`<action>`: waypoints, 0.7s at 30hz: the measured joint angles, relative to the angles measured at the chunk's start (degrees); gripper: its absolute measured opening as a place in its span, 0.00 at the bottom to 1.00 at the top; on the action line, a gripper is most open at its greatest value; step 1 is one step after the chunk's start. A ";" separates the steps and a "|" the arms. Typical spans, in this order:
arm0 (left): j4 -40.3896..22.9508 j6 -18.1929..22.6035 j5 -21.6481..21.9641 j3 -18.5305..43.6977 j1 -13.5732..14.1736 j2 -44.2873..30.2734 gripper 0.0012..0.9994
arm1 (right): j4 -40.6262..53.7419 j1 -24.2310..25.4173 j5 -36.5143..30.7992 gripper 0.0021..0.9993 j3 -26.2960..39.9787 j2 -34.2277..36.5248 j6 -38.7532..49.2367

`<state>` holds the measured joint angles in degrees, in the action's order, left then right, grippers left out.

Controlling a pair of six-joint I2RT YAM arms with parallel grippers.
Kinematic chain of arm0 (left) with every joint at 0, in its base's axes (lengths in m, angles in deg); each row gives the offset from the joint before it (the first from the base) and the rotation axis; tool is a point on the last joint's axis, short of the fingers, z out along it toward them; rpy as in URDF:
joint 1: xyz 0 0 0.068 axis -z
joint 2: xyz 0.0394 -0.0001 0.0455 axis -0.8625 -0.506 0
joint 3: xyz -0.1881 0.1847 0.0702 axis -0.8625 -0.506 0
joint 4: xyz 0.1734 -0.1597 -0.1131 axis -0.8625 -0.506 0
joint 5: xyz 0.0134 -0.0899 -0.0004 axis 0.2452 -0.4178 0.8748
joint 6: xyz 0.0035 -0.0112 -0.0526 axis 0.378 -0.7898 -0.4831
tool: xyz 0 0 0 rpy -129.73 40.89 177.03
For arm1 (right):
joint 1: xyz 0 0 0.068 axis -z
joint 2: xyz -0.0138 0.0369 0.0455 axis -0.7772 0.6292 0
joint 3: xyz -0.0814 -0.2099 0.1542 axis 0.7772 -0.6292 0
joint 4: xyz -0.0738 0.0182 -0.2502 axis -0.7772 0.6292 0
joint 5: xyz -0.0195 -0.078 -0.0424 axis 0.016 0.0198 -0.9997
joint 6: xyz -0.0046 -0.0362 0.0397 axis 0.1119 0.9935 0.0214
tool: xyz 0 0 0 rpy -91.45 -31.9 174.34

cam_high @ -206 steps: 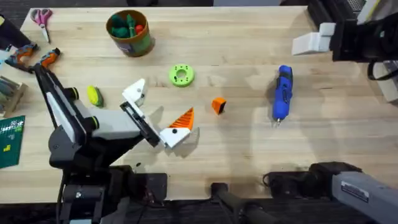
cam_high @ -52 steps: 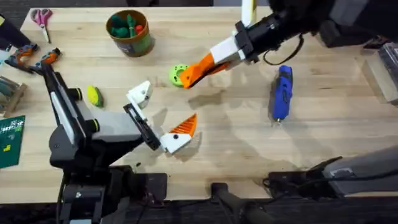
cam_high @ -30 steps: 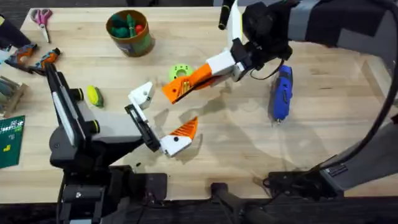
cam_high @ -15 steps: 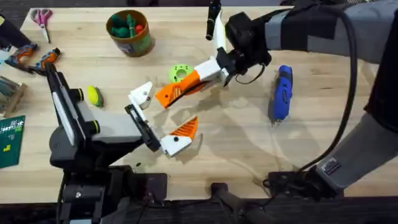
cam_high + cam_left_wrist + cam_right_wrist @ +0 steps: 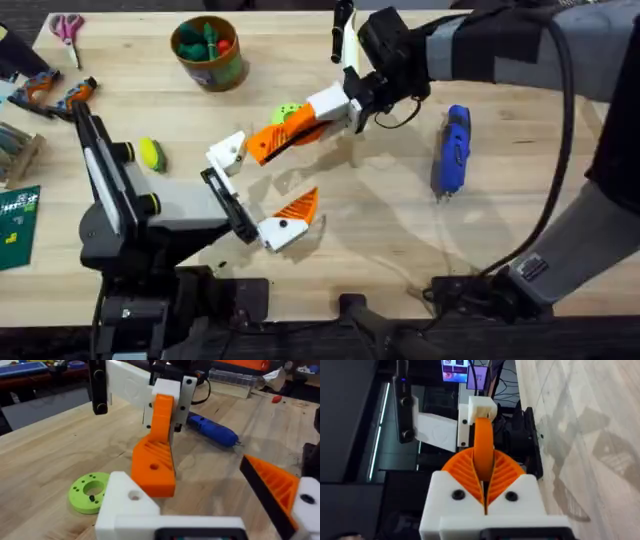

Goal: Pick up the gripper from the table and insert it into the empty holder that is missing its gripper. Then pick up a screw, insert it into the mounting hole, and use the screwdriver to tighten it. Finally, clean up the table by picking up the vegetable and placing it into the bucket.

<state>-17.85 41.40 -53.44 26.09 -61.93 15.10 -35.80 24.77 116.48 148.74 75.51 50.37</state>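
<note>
My right gripper [image 5: 298,128] reaches across the table, shut on the small orange gripper [image 5: 262,146]. The wedge's tip is right at the white empty holder [image 5: 227,151] on my left arm; whether they touch I cannot tell. In the left wrist view the orange gripper [image 5: 154,462] hangs just above the holder [image 5: 126,505]. My left gripper [image 5: 262,178] is open, and its other finger carries an orange tip [image 5: 295,208]. The blue screwdriver [image 5: 452,148] lies to the right. The vegetable [image 5: 150,153] lies at the left, and the bucket [image 5: 210,52] stands at the back. A small black screw is in view at the green disc.
A green disc [image 5: 288,112] lies partly under the right gripper. Scissors [image 5: 68,27], orange-handled pliers [image 5: 55,92] and a green circuit board [image 5: 15,225] sit along the left edge. The bucket holds several toy items.
The right arm has swung left and down across the table with the orange gripper, bringing it up to the empty holder. The left arm has stayed put.
</note>
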 joint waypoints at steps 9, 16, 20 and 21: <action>0.00 0.04 0.00 0.00 0.00 0.00 0.99 | -3.11 -2.72 -0.09 0.01 0.00 0.00 -2.65; 0.02 0.43 0.48 0.00 0.00 0.00 0.99 | -7.31 -3.28 -0.31 0.01 -0.02 0.00 -6.78; 0.00 0.41 0.57 0.00 -0.02 0.00 0.99 | -8.12 -3.33 -0.83 0.01 -0.02 0.00 -9.09; 0.00 0.41 0.64 0.00 -0.02 0.01 0.99 | -8.65 -3.34 -1.01 0.01 -0.02 0.00 -9.66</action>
<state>-17.85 41.82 -52.80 26.09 -61.95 15.11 -44.45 21.43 115.47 148.72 75.51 40.71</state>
